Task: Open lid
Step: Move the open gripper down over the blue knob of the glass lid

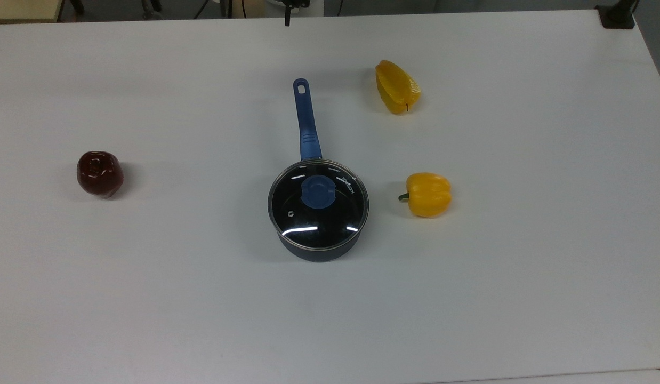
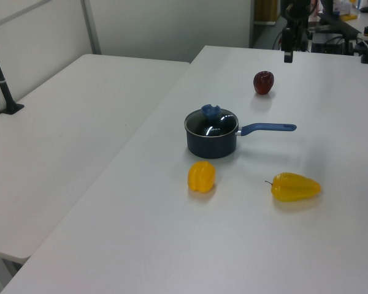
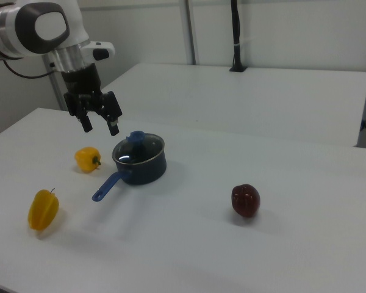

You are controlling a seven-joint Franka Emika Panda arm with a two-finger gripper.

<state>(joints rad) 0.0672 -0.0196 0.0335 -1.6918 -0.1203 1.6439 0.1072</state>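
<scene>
below the open tool (image 3: 99,126), the pot's handle

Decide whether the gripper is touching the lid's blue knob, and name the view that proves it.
Apart. In the right view the open gripper hangs in the air to the left of the knob on the lid, with white table visible between them.
</scene>
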